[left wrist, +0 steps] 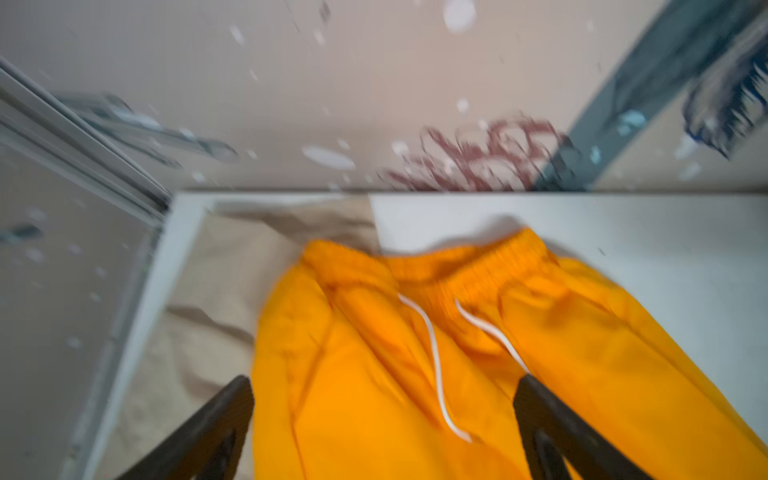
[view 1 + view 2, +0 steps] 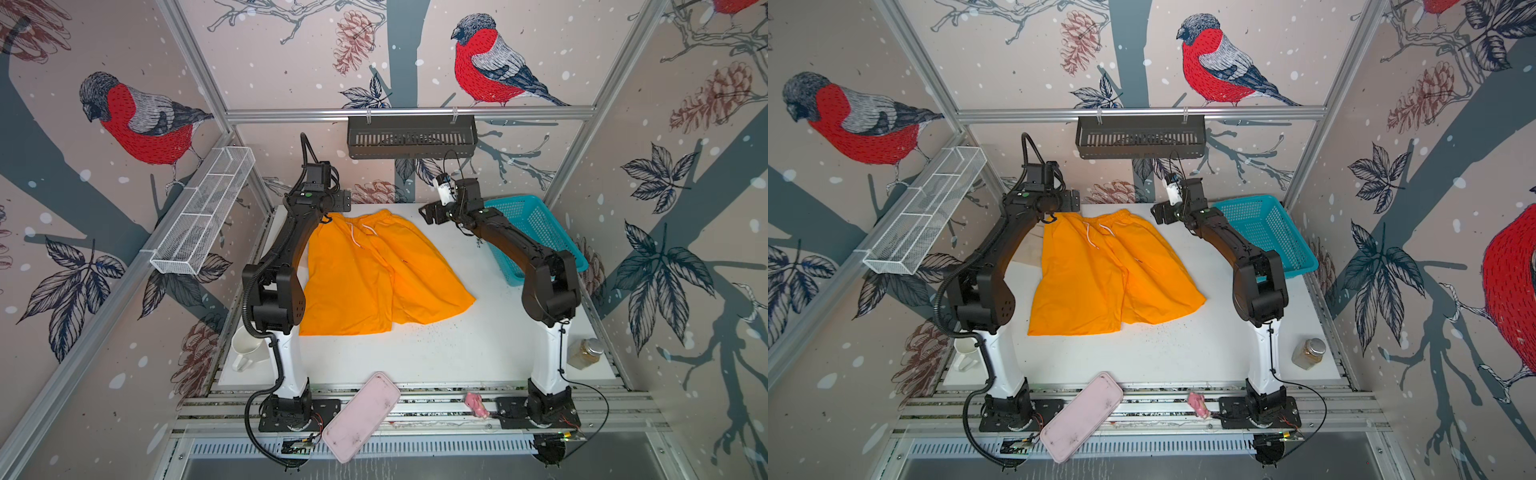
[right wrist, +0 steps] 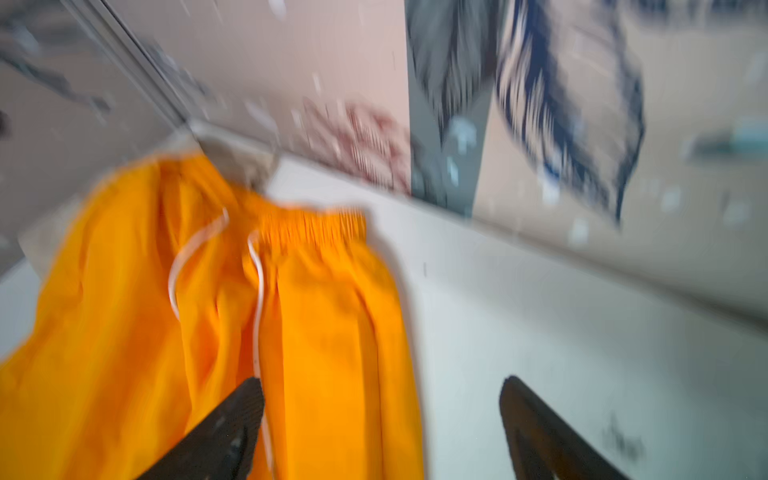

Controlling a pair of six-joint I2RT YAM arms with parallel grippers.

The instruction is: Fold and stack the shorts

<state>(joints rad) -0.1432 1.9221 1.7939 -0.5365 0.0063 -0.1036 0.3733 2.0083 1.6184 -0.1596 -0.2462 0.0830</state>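
Table point(image 2: 436, 353) bears the orange shorts point(image 2: 374, 274) spread flat, waistband toward twelve o'clock; the beige shorts point(image 1: 216, 291) peek out at their ten o'clock edge. Near the waistband the left gripper point(image 1: 384, 382) and right gripper point(image 3: 381, 381) gape wide, holding nothing.

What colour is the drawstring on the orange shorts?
White drawstring, clearest in the left wrist view.

In both top views the cell is seen from high above its front, tilted down toward the back wall point(image 2: 291, 62). The 2 wrist views are taken close over the table point(image 1: 582, 224), facing that wall; the orange shorts point(image 1: 374, 374) are shared by all 4.
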